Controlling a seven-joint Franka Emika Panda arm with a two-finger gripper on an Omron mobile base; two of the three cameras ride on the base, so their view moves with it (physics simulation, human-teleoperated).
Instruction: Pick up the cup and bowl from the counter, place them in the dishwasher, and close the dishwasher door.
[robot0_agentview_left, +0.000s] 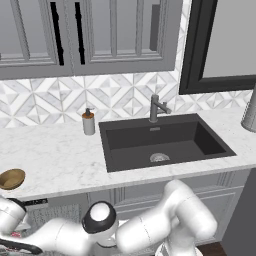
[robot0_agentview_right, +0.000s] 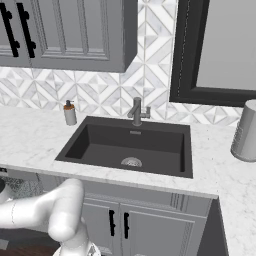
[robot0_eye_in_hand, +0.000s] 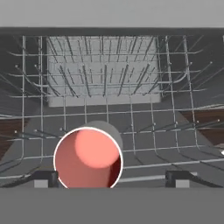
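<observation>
Your gripper (robot0_eye_in_hand: 112, 178) is wide open and holds nothing — its two dark tips sit far apart at the bottom of the hand view. The cup (robot0_eye_in_hand: 88, 158) stands between them, nearer the left tip, red inside facing you, on the grey wire rack (robot0_eye_in_hand: 131, 109) of the dishwasher (robot0_agentview_left: 47, 210). Your arm (robot0_agentview_left: 150, 225) bends low below the counter (robot0_agentview_left: 55, 155) and reaches left. The brown bowl (robot0_agentview_left: 11, 178) is up on the counter — well left of the sink (robot0_agentview_left: 162, 142).

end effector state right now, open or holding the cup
End effector: open, fingertips spread wide either side of the cup, which sits in the dishwasher rack; not gripped.
</observation>
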